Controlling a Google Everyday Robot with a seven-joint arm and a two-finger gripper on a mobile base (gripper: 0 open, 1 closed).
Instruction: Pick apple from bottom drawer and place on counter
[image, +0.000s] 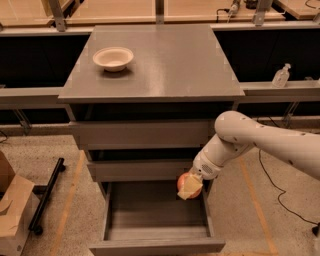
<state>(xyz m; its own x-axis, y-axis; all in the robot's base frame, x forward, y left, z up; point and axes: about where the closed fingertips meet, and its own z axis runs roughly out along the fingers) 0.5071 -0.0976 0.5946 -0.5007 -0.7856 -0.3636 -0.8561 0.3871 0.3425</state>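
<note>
Red apple (183, 181), small and round, with a paler yellowish patch: held off every surface, above the right rear part of the open bottom drawer (157, 245), just below the front of the middle drawer (142, 170).

Gripper (190, 189): at the end of the white arm (260, 142), which reaches in from the right and angles down and leftward. It is clenched on the apple, with a pale finger lying over the fruit's front. The apple sits at the very tip of the gripper, touching it, to its left and below.

Bottom drawer: grey, pulled out toward the camera, its long tray bare of items where it shows, with a low plain front panel.

Upper drawer (142, 134) and middle drawer: grey, taller fronts, both pushed in.

Counter (165, 65): broad matte-grey slab on top of the drawer unit, well above the apple.

Bowl (113, 58): shallow, cream, upright on the counter's left rear part.

Bottle (281, 76): clear, on the ledge to the right.

Cardboard box (12, 210): on the floor at lower left, beside a black bar (47, 195).
</note>
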